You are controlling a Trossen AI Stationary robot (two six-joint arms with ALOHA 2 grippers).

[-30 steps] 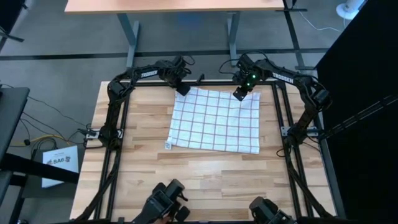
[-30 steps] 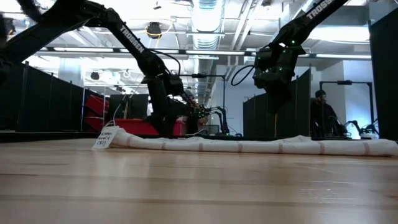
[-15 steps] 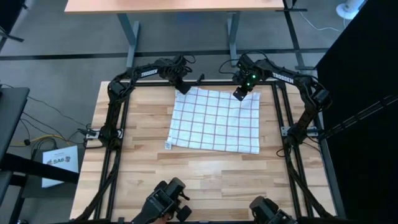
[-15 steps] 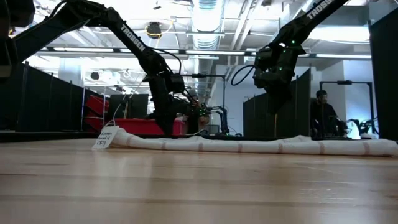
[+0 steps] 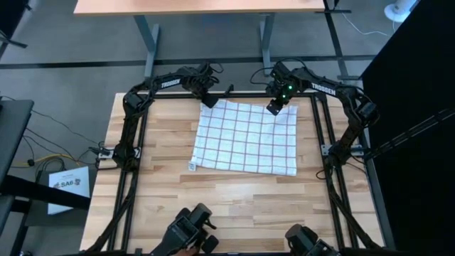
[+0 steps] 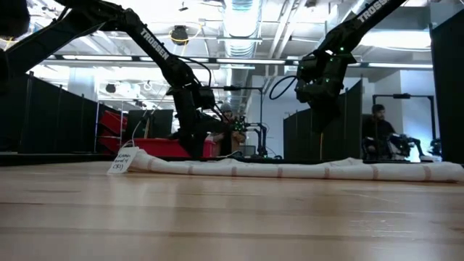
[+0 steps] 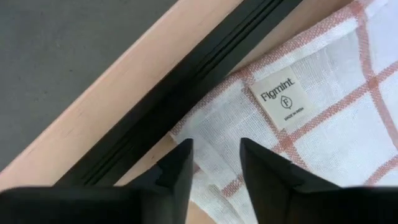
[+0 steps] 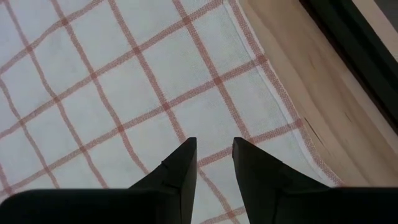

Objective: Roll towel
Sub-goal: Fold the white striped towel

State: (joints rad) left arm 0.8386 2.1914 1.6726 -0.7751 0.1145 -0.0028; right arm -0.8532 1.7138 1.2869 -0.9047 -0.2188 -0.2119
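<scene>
- High view showed me the towel [image 5: 246, 136] lying flat on the wooden table [image 5: 156, 192], toward the far edge.
- My left gripper [image 7: 214, 163] hung over the towel's far left corner, fingers a little apart, holding nothing.
- My right gripper [image 8: 214, 162] hung over the far right corner, fingers apart too.

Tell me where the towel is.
In the high view, the towel lies flat on the table's far half, the left gripper and right gripper at its far corners.

Bright overhead ceiling lights (some glare), soft shadows, blurred wrist-view foregrounds.
</scene>
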